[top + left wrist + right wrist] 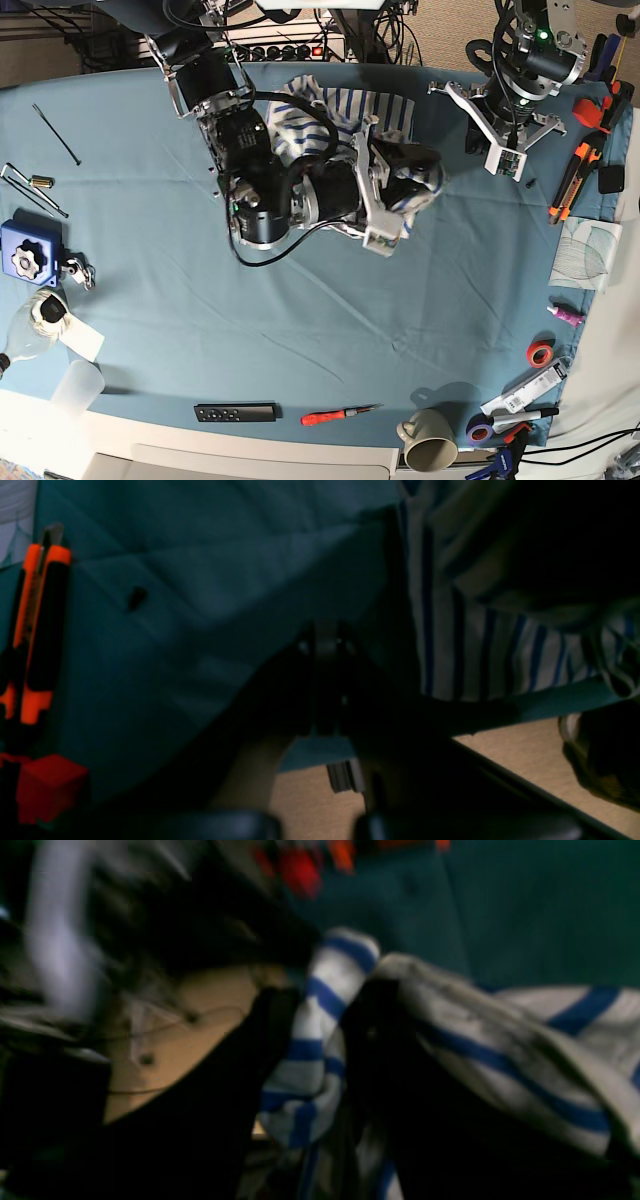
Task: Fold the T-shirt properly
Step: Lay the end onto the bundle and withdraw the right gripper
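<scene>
Right at our right hand point(385, 215) lies the T-shirt point(330, 115), a crumpled heap of white cloth with thin blue stripes. In the right wrist view, striped folds bunch directly between and around the dark fingers point(372, 1040), touching them. The jaws stand partly apart with cloth in the gap, but the picture is blurred and we cannot tell whether the hand is gripping the shirt or has let go.

From that hand, the bulk of the shirt runs away toward the far edge of the blue bench point(300, 330), under and behind the arm. It is bunched, so we can read no clear long axis, sleeve or hem.

Farther off, well apart from the heap, our left hand point(510, 160) hovers with its jaws closed on nothing. In its wrist view, the striped cloth sits off to one side of the fingers, not touching them. An orange utility knife point(37, 625) lies on the opposite side, farther away.

We judge that the right hand is the nearer one, already in contact. The left would have to travel across bare bench toward the shirt before it could help spread the heap flat.
</scene>
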Motion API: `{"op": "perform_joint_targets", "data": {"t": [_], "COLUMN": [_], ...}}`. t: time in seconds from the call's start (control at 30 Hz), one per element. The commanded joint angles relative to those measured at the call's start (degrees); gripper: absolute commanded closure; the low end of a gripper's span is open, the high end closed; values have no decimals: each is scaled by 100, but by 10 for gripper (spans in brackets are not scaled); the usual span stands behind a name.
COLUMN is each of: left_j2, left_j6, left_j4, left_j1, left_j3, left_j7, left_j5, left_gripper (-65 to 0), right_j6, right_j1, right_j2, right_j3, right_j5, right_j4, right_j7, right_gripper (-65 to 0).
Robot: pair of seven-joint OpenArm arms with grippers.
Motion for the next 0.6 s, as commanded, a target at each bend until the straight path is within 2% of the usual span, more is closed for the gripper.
{"op": "perform_joint_targets", "data": {"t": [0.0, 0.2, 0.4, 0.57], "left_j2": [-15, -15, -17, -17], "left_j6": [-2, -2, -2, -2], "left_j4": [103, 103, 103, 103], "left_j1": [31, 37, 127, 142], "left_j3": [-11, -11, -11, -11], "left_j7": [-127, -122, -129, -166], "left_j5": [-15, -13, -11, -13], "left_gripper": [0, 0, 0, 0], "right_j6": [8, 8, 8, 8], "right_j1": [138, 136, 125, 131], "right_j2": [-20, 118, 227, 321], "right_j3": [31, 31, 31, 31], "right_j5": [63, -160, -656, -503], "right_j4": [96, 96, 96, 103], "right_j7": [160, 160, 160, 160], "right_gripper": [-166, -166, -166, -166]}}
